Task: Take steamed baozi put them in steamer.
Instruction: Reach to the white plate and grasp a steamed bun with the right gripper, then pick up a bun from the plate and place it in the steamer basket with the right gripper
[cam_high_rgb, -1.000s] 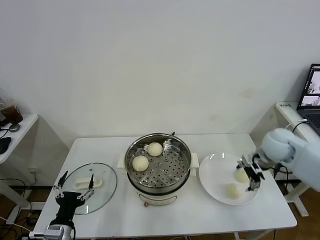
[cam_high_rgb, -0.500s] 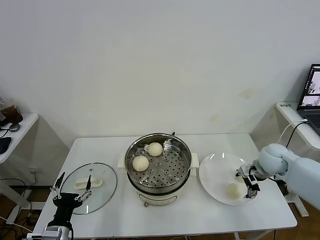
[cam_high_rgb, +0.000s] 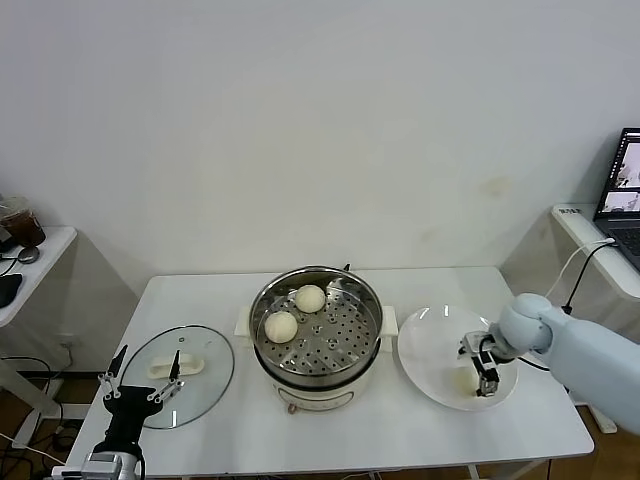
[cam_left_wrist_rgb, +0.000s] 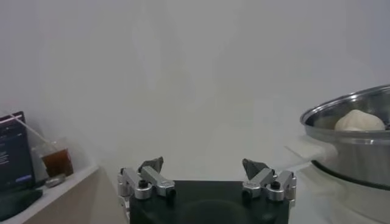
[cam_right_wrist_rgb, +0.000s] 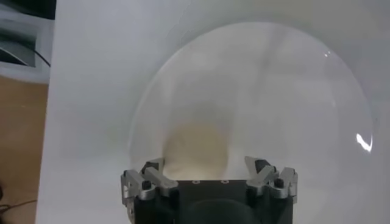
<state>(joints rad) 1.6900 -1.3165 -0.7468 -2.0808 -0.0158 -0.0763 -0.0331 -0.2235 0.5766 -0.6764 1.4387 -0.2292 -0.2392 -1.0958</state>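
Clearly round cream-white baozi (cam_right_wrist_rgb: 196, 147) on plate (cam_right_wrist_rgb: 304, 91), right gripper (cam_right_wrist_rgb: 209, 175) astride

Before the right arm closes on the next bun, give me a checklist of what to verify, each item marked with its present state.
1. Right tool is down over the plate: ok.
2. A baozi lies between the open fingers in the right wrist view: ok.
3. Second baozi still on the plate: cannot tell, the arm hides that part in the head view.
4. Steamer is uncovered, with bare tray beside the two buns inside: ok.
5. Glass lid rests on the table, away from the path between plate and steamer: ok.
6. Left tool hangs open by the lid, clear of the work: ok.
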